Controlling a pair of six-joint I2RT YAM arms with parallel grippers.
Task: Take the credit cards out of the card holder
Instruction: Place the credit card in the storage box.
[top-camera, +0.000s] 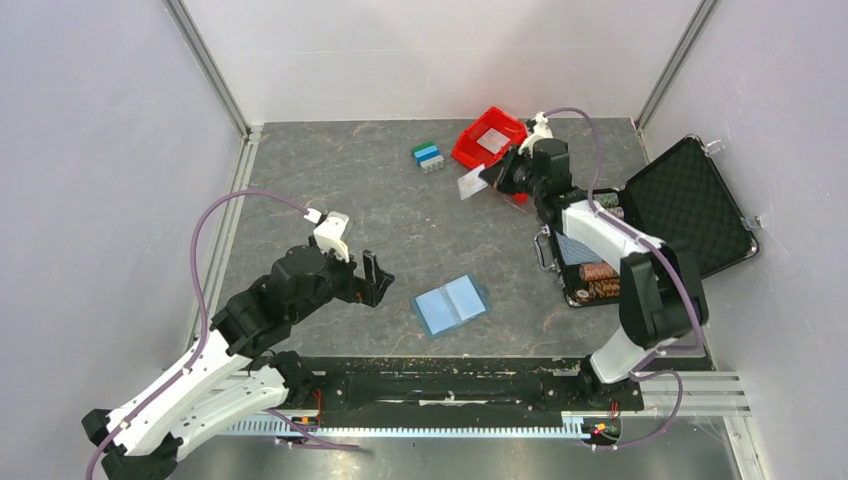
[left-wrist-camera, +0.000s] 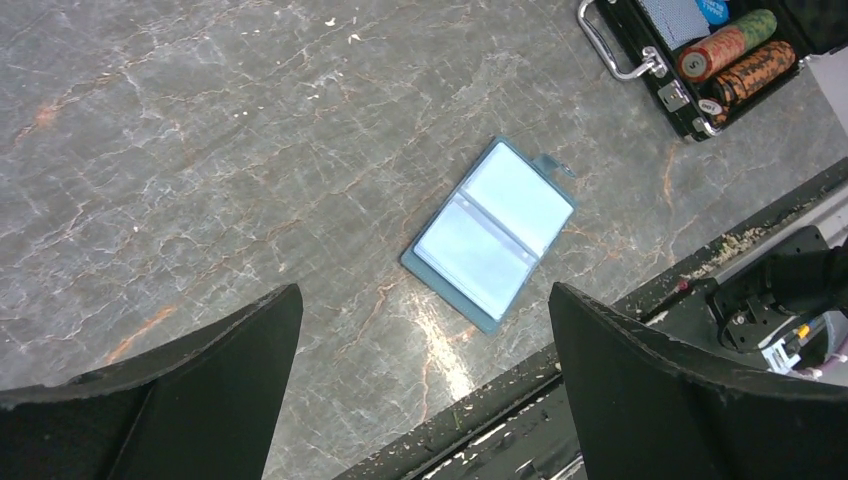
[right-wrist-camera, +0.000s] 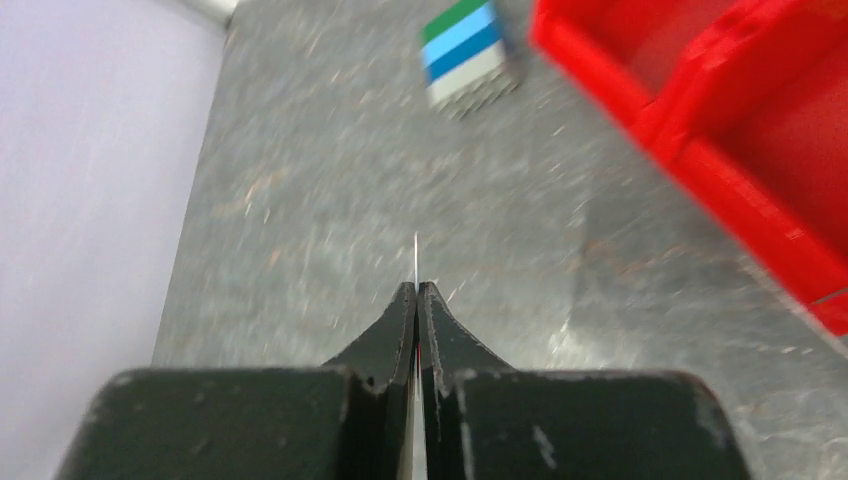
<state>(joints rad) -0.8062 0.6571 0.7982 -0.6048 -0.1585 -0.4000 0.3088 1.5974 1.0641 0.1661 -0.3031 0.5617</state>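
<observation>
While the left claw (left-wrist-camera: 422, 292) hangs spread wide and empty over the near counter (left-wrist-camera: 200, 150), the card holder (left-wrist-camera: 492, 232) lies open flat just ahead, between its 1 and 2 o'clock, with its long axis running 7 to 1. Farther off, the right claw (right-wrist-camera: 417, 290) is pressed together on a whitish credit card (top-camera: 470, 185) held edge-on. The red bin (right-wrist-camera: 700, 170) sits at its 2 o'clock, so the drop likely swings there.

The card holder (top-camera: 452, 304) lies open and flat on the table (top-camera: 330, 170), near the front middle. The left gripper (top-camera: 374, 280) is left of it, not touching. Far behind, the right gripper (top-camera: 488, 180) holds a card (top-camera: 470, 186) beside the bin (top-camera: 468, 150). A small block (top-camera: 428, 157) lies left of the bin. The open case (top-camera: 690, 205) sits at the right, chips (top-camera: 598, 272) inside
</observation>
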